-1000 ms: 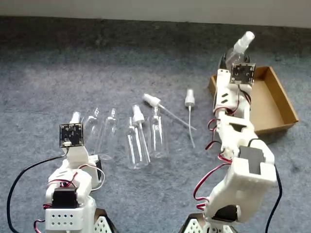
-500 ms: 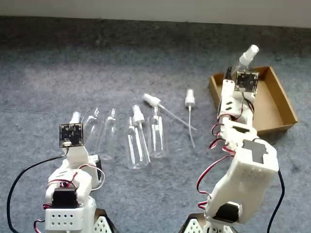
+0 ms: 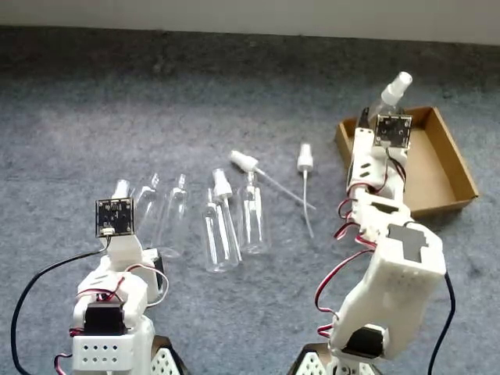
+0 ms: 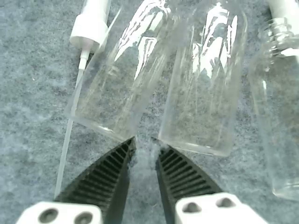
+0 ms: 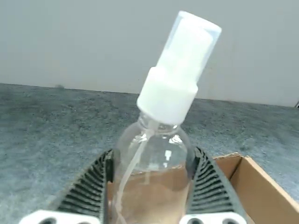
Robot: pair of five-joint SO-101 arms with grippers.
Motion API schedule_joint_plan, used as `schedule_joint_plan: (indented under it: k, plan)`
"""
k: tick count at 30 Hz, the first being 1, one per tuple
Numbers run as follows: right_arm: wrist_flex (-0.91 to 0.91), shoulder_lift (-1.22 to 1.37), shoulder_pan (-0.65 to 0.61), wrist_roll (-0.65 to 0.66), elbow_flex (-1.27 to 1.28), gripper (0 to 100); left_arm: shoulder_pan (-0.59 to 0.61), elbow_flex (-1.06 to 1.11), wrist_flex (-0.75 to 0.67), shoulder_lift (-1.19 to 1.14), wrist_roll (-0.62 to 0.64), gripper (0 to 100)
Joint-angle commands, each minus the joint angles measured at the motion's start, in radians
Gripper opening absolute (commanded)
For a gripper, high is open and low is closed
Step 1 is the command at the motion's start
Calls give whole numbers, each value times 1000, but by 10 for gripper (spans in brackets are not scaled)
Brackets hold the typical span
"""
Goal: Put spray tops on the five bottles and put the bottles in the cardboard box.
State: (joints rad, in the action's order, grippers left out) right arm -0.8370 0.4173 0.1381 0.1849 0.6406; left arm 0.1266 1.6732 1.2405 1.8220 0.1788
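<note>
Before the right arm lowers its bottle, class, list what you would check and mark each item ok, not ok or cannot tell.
1. The spray top sits on the held bottle: ok.
2. The right pincer is shut on that bottle: ok.
3. The bottle is fully above the cardboard box: cannot tell.
4. The left pincer is far from the box: ok.
5. The lying bottles are capped: not ok.

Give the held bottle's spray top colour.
White plastic spray top on the clear plastic bottle; clearest in right wrist view.
</note>
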Motion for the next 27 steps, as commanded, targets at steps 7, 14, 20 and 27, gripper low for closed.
schedule_joint_plan:
  k: [7,14,20,27]
  plan:
    - [-16,-4,-28,5,-8,37,12,12,-23,8,-9,11]
    - [-13,-2,-27,6,-5,65,12,12,-23,8,-9,11]
    - [-12,-2,-27,6,-4,156,12,12,-23,8,-9,11]
    - [-13,-41,-41,6,73,209,12,21,-68,8,-9,11]
